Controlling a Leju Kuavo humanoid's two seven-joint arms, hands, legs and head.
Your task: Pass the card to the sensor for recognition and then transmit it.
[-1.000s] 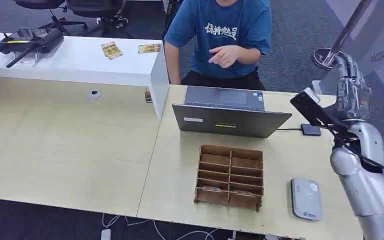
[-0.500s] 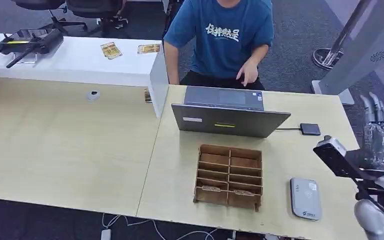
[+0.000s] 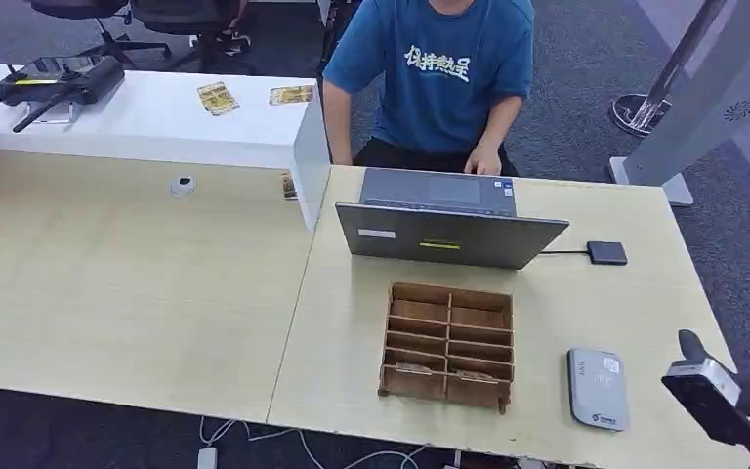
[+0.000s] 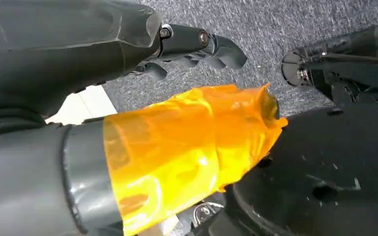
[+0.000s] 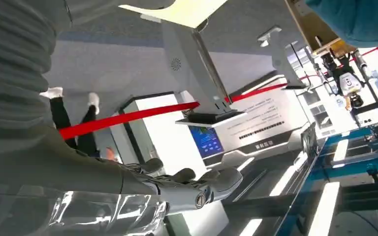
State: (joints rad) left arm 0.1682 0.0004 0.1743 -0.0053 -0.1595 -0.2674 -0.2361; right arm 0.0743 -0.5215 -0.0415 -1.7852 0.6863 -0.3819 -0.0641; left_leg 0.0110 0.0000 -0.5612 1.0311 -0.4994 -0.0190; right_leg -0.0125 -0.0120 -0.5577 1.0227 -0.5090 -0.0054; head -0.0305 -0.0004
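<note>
1 sensor [image 3: 598, 388], 1 laptop [image 3: 446, 230]

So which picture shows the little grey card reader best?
The head view: the card reader lies flat on the table, whole and unblocked, right of the wooden organizer. The left wrist view faces carpet, the right wrist view the room beyond.

Bare tabletop [image 3: 586, 303] between laptop [image 3: 446, 233] (upright) and sensor [image 3: 598, 388].

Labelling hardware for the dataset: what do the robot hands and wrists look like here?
Left robot hand: dark grey cover, thick thumb wrapped in crinkled orange tape, black fingers with bare screw heads. Right robot hand: grey ribbed cover, silver-grey fingers, clear plastic film over the thumb. Black wrist camera on the right arm.
</note>
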